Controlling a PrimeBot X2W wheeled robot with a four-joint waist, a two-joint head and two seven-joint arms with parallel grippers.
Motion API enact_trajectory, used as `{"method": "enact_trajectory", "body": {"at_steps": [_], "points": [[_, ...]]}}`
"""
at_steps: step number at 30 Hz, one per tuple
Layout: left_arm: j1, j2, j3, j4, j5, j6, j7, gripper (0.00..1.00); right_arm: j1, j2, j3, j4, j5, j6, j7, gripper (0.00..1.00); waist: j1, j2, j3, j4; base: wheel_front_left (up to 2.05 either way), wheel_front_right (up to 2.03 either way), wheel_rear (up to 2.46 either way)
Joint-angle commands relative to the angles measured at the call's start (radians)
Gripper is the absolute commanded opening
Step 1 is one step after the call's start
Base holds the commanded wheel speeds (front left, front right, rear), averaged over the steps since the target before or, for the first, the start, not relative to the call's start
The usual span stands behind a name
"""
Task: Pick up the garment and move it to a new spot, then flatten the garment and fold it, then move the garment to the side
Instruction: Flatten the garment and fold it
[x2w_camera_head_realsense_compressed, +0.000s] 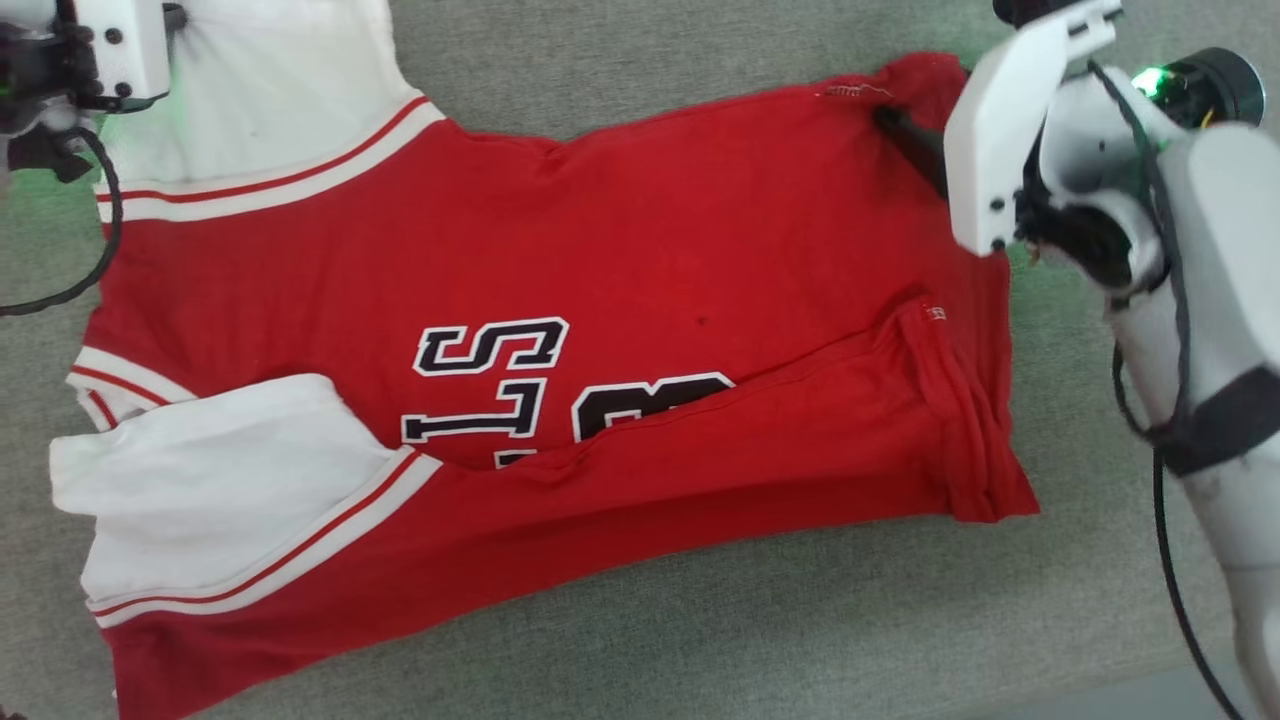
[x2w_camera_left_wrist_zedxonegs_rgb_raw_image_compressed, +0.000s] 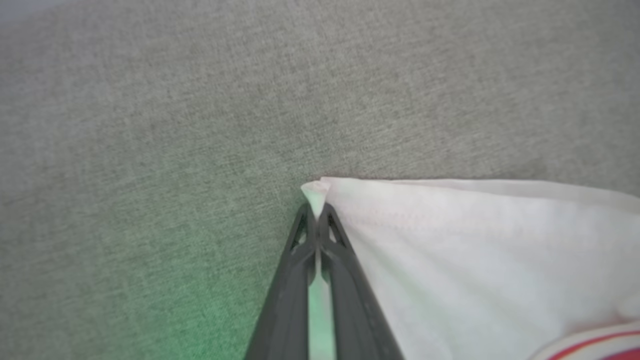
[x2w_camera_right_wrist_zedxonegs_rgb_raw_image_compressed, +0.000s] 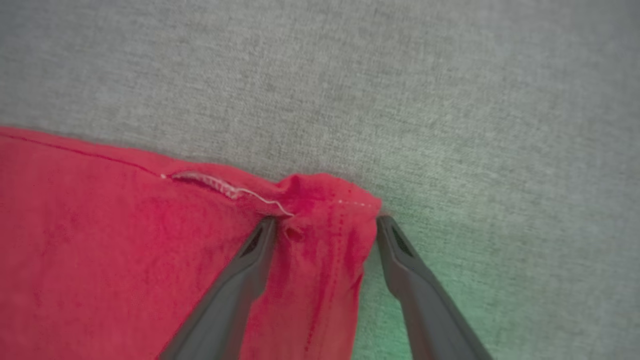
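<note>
I am watching the garment (x2w_camera_head_realsense_compressed: 640, 250) lying spread on the grey woven surface (x2w_camera_head_realsense_compressed: 700, 640), with its nearest corner running off the lower edge of the head view. A red flap (x2w_camera_head_realsense_compressed: 800, 440) is folding up over the front and covering the lower part of the black-and-white lettering (x2w_camera_head_realsense_compressed: 490, 385), so I cannot read it. The near white sleeve (x2w_camera_head_realsense_compressed: 210, 470) is lying across the body. Farther left, the far white sleeve (x2w_camera_left_wrist_zedxonegs_rgb_raw_image_compressed: 475, 250) is running past the top edge, partly behind the left arm's housing (x2w_camera_head_realsense_compressed: 120, 40). The left gripper (x2w_camera_left_wrist_zedxonegs_rgb_raw_image_compressed: 316, 212) is keeping its jaws closed, pinching that sleeve's corner. Far right, the right gripper (x2w_camera_right_wrist_zedxonegs_rgb_raw_image_compressed: 325, 222) is holding its jaws wide apart astride the bunched red hem corner (x2w_camera_right_wrist_zedxonegs_rgb_raw_image_compressed: 325, 200), clamping nothing. Green light is glowing on the grey weave near both grippers. A paler strip (x2w_camera_head_realsense_compressed: 1130, 695) is showing at the near right corner; I cannot tell what it is.
</note>
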Motion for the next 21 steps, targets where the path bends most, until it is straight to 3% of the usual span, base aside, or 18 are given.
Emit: {"method": "enact_trajectory", "body": {"at_steps": [1, 2, 3, 4, 13, 21], "points": [[0.037, -0.017, -0.020, 0.024, -0.001, -0.007, 0.008, 0.00, 0.035, 0.017, 0.029, 0.058, 0.031, 0.000, 0.058, 1.00, 0.0000, -0.0001, 0.000, 0.007, 0.00, 0.00, 0.00], [0.038, -0.023, -0.020, 0.031, -0.003, -0.010, 0.003, 0.00, 0.033, 0.021, 0.035, 0.086, 0.049, 0.000, 0.101, 0.62, 0.0000, -0.0001, 0.000, 0.011, 0.00, 0.00, 0.00], [0.040, -0.028, -0.019, 0.040, -0.006, -0.012, 0.001, 0.00, 0.034, 0.021, 0.048, 0.106, 0.065, 0.000, 0.151, 0.12, 0.0000, -0.0001, -0.002, 0.014, 0.00, 0.00, 0.00], [0.041, -0.031, -0.019, 0.047, -0.007, -0.013, -0.001, 0.00, 0.032, 0.016, 0.050, 0.123, 0.073, 0.001, 0.183, 0.00, 0.0000, -0.0001, -0.005, 0.018, 0.00, 0.00, 0.00], [0.012, -0.038, -0.007, 0.072, -0.033, -0.047, 0.001, 0.00, -0.011, -0.033, -0.003, 0.067, 0.071, 0.000, 0.183, 0.00, 0.0000, -0.0001, -0.055, 0.053, 0.00, 0.00, 0.00], [0.010, -0.013, -0.027, -0.021, -0.036, -0.049, 0.076, 0.00, 0.068, -0.098, -0.046, -0.084, 0.072, 0.000, 0.166, 0.00, 0.0000, -0.0001, -0.128, 0.094, 0.00, 0.00, 0.00]]}}
